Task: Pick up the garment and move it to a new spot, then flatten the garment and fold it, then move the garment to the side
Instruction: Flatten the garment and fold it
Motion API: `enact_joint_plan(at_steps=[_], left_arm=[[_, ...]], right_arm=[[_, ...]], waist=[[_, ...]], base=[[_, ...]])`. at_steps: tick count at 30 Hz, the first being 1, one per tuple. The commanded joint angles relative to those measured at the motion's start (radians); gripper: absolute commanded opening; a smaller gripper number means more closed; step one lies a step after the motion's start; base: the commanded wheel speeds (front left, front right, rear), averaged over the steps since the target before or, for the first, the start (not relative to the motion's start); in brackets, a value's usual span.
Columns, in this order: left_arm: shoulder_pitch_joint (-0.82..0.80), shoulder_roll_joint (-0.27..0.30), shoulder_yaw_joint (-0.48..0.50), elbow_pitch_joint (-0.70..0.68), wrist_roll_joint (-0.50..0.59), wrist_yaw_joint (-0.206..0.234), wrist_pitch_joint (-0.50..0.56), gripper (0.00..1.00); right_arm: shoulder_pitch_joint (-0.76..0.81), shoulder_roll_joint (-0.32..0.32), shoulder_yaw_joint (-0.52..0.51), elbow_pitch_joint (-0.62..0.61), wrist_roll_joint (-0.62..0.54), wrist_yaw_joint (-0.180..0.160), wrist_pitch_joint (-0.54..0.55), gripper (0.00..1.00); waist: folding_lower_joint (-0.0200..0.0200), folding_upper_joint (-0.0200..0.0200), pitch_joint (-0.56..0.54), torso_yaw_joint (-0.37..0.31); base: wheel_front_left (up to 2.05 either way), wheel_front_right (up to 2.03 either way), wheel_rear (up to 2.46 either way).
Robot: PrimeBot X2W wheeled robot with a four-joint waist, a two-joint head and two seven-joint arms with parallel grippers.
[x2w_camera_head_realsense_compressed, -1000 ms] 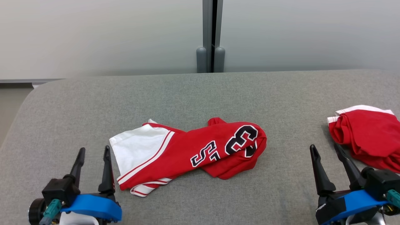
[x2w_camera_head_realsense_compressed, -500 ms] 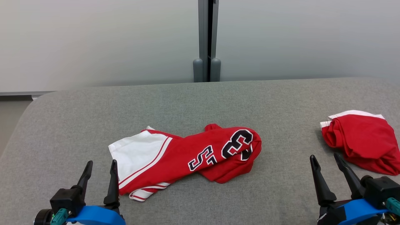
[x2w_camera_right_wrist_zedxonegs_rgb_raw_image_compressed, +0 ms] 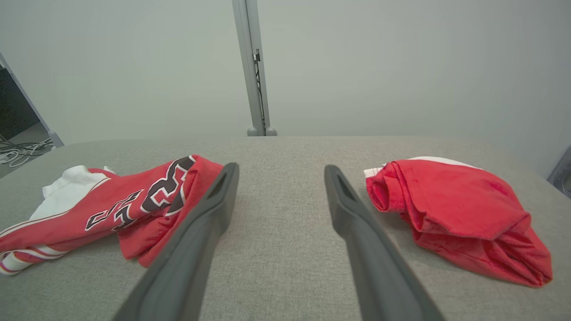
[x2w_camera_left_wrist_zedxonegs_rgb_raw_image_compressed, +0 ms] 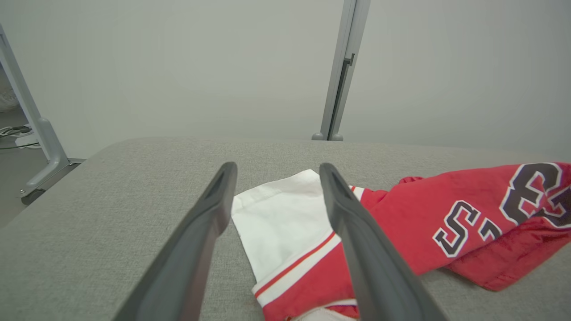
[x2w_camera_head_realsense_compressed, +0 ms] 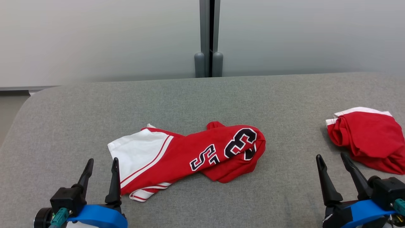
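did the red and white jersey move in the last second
No. The red and white jersey lies as far from the crumpled red garment as before; the camera shifted.

A red sports garment (x2w_camera_head_realsense_compressed: 177,155) with a white panel edged in red stripes and black, white-outlined numerals lies crumpled and loosely twisted on the grey fabric worktop (x2w_camera_head_realsense_compressed: 202,95). It sits about midway between the left and right edges and nearer the front edge, with its white end toward the left.
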Motion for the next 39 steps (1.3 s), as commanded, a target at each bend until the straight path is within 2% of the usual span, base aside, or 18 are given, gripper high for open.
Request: enact_joint_plan(at_steps=[1, 9, 17, 24, 25, 26, 33, 39], left_arm=[[-0.019, 0.003, 0.0, -0.005, 0.005, 0.002, -0.004, 1.0], [-0.108, -0.013, -0.015, -0.031, 0.03, 0.004, -0.017, 1.0], [-0.207, -0.045, -0.032, -0.017, 0.061, -0.01, -0.038, 1.0], [-0.242, -0.075, -0.024, 0.017, 0.054, -0.028, -0.05, 1.0], [-0.245, -0.079, -0.022, 0.023, 0.053, -0.031, -0.051, 1.0], [-0.247, -0.081, -0.021, 0.028, 0.056, -0.032, -0.051, 1.0], [-0.251, -0.088, -0.004, 0.041, 0.068, -0.04, -0.054, 1.0], [-0.235, -0.095, 0.018, 0.034, 0.08, -0.043, -0.053, 1.0]], right_arm=[[-0.013, 0.001, -0.003, -0.003, 0.001, 0.0, 0.003, 1.0], [-0.089, -0.035, 0.035, 0.081, 0.012, 0.0, 0.0, 1.0], [-0.241, -0.061, 0.181, 0.295, 0.061, 0.0, -0.04, 1.0], [-0.343, -0.069, 0.257, 0.468, 0.108, 0.0, -0.086, 1.0], [-0.353, -0.076, 0.26, 0.484, 0.113, 0.0, -0.093, 0.38], [-0.36, -0.08, 0.266, 0.497, 0.12, 0.0, -0.1, 0.0], [-0.392, -0.134, 0.272, 0.505, 0.142, 0.0, -0.151, 0.0], [-0.41, -0.212, 0.208, 0.43, 0.118, 0.0, -0.183, 0.0]], waist=[[0.0, 0.0, 0.01, 0.006], [0.0, 0.0, 0.134, 0.051], [0.0, 0.0, 0.243, 0.102], [0.0, 0.0, 0.272, 0.121], [0.0, 0.0, 0.273, 0.121], [0.0, 0.0, 0.272, 0.121], [0.0, 0.0, 0.266, 0.111], [0.0, 0.0, 0.247, 0.087]], base=[[0.0, 0.0, 0.0], [0.0, 0.0, 0.0], [0.0, 0.0, 0.0], [0.0, 0.0, 0.0], [0.0, 0.0, 0.0], [0.0, 0.0, 0.0], [0.0, 0.0, 0.0], [0.0, 0.0, 0.0]])
